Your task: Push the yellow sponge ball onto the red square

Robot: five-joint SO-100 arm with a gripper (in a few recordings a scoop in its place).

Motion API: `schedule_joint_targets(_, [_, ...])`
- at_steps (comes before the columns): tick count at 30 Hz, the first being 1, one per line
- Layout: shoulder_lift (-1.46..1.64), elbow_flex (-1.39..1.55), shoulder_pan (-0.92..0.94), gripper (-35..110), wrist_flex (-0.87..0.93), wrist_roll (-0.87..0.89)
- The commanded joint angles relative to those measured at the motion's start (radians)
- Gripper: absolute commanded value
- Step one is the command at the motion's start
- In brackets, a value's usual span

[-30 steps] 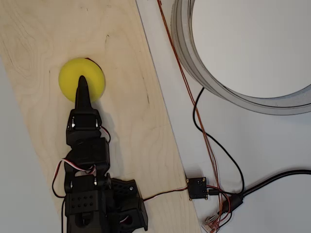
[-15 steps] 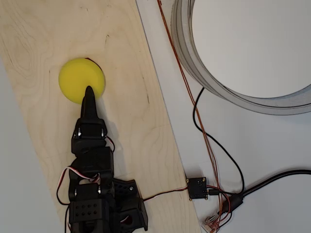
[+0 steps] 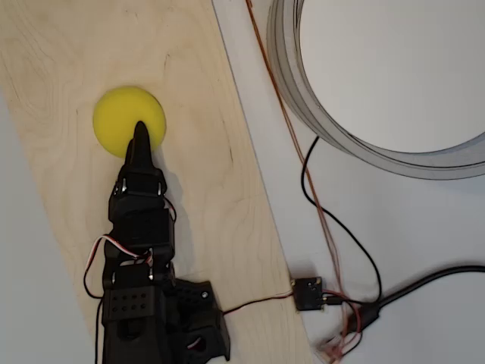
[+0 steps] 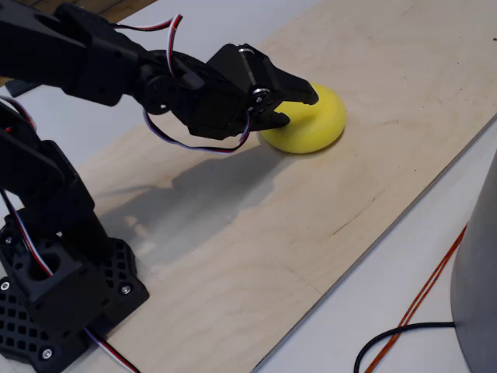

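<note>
The yellow sponge ball (image 3: 121,114) lies on the pale wooden board (image 3: 204,189); the fixed view shows the ball (image 4: 318,123) at the board's far part. My black gripper (image 3: 141,130) reaches up from below in the overhead view, its tip over the ball's lower right part. In the fixed view the gripper (image 4: 298,106) presses against the ball's left side, fingers apart and holding nothing. The red square is hidden.
The arm's base (image 3: 163,322) stands at the board's lower end. Right of the board is a white table with a large grey ring (image 3: 303,98), a black cable (image 3: 341,235), an orange wire (image 3: 288,121) and a small circuit board (image 3: 307,293).
The gripper tip drew back toward the ball's lower right edge, then moved onto it again. The ball shifted slightly upward, and a red sliver at its top edge no longer shows.
</note>
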Motion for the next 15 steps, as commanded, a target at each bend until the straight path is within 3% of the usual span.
schedule_joint_targets(1, [-0.006,-0.035,-0.006,16,-0.015,0.015])
schedule_joint_targets(15, [-0.069,-0.097,-0.018,16,-0.017,0.034])
